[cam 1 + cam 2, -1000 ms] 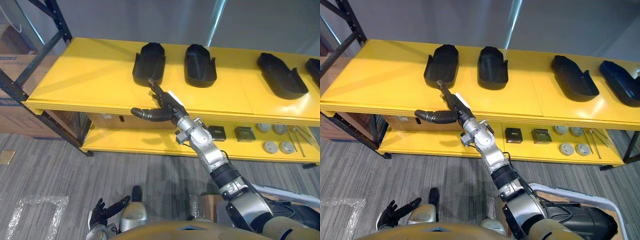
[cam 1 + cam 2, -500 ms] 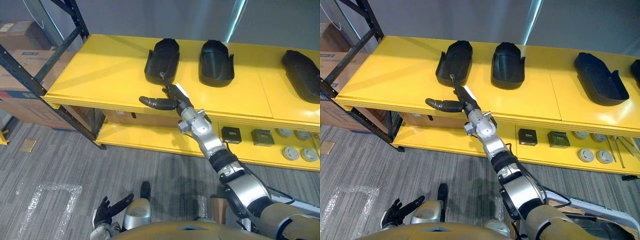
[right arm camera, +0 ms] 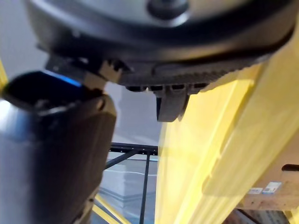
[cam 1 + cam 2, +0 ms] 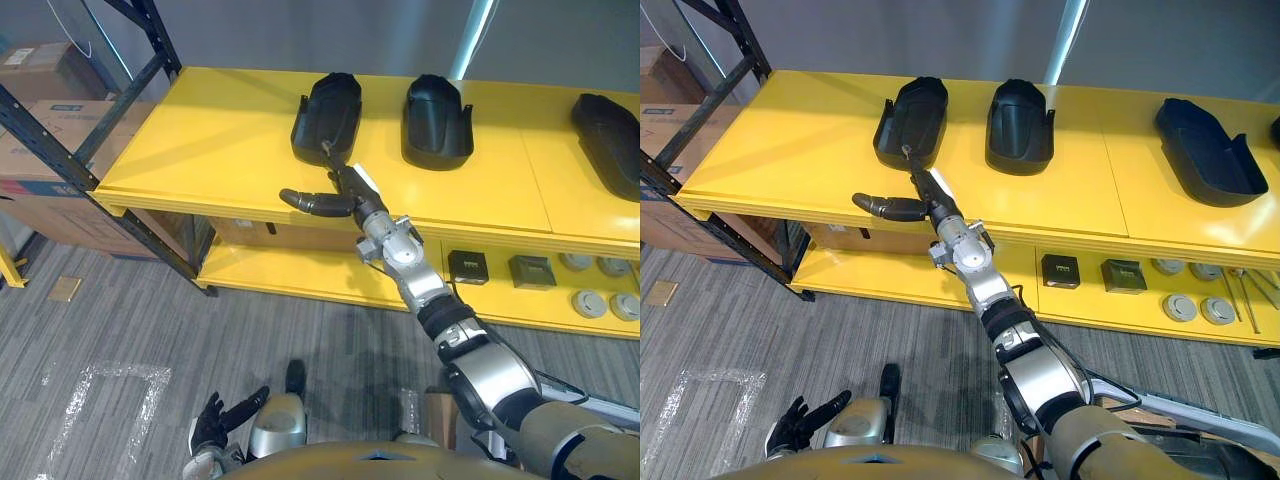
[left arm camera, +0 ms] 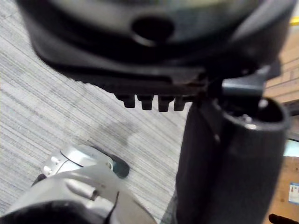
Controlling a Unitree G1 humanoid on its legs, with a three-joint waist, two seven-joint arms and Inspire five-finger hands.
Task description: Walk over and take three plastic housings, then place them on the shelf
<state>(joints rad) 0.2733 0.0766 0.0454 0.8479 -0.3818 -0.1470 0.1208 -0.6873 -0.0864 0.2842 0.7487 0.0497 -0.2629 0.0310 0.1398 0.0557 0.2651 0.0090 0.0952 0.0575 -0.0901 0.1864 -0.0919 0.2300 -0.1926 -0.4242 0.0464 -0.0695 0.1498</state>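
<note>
Right hand (image 4: 348, 194) — fingers straight, thumb spread, holding nothing — points at the near end of the leftmost housing (image 4: 326, 110), possibly touching, which lies lengthwise directly beyond it on the yellow shelf (image 4: 200, 140).

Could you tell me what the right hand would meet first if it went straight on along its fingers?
Most likely the leftmost black housing on the yellow shelf: the right hand points its straight fingers at its near end, though depth is unclear.
</note>
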